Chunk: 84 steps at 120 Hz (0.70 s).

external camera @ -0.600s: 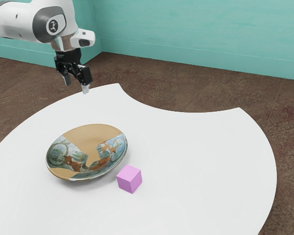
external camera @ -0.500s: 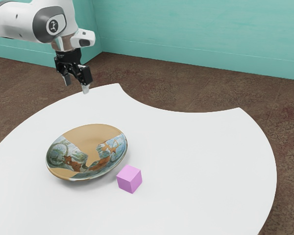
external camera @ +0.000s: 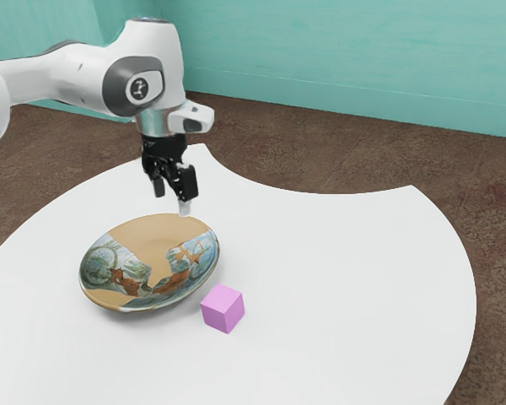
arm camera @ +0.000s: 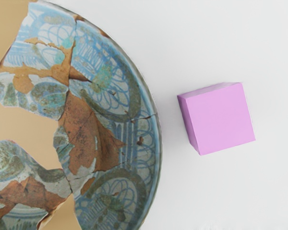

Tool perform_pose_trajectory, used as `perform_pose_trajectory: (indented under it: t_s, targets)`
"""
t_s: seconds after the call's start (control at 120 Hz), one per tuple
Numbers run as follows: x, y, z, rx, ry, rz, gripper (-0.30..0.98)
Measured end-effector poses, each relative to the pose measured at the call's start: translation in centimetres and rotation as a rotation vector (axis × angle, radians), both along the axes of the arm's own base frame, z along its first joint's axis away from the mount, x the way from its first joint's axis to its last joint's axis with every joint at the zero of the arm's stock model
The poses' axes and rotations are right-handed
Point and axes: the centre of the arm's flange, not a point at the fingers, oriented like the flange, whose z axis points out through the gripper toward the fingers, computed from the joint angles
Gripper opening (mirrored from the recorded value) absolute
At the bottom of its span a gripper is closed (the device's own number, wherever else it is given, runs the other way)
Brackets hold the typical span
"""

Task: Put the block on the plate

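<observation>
My gripper hangs in the air above the far rim of the plate, its two fingers spread apart with nothing between them. The round plate, tan with blue and brown patterned patches, rests on the table. A pink-purple block sits on the tabletop just beside the plate, apart from its rim and toward the exterior view's lower right. In the wrist view the block lies a short gap away from the curved edge of the plate.
The white table has a rounded outline with a concave cut on its far side. Brown floor surrounds it, and a teal wall stands behind.
My arm and gripper have moved toward the exterior view's right and lower, closer to the plate. Plate and block have stayed where they were.
</observation>
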Motion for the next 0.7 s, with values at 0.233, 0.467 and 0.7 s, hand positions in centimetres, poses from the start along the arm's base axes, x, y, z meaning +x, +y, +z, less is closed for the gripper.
perform_pose_trajectory:
  t_s: [0.233, 0.467, 0.7]
  targets:
    - [-2.0, -3.5, -6.5, 0.039, 0.041, -0.307, 0.69]
    - [-2.8, -5.8, -11.4, 0.018, -0.03, -0.645, 0.69]
    - [-1.9, -7.0, -13.8, 0.019, -0.041, -0.931, 0.69]
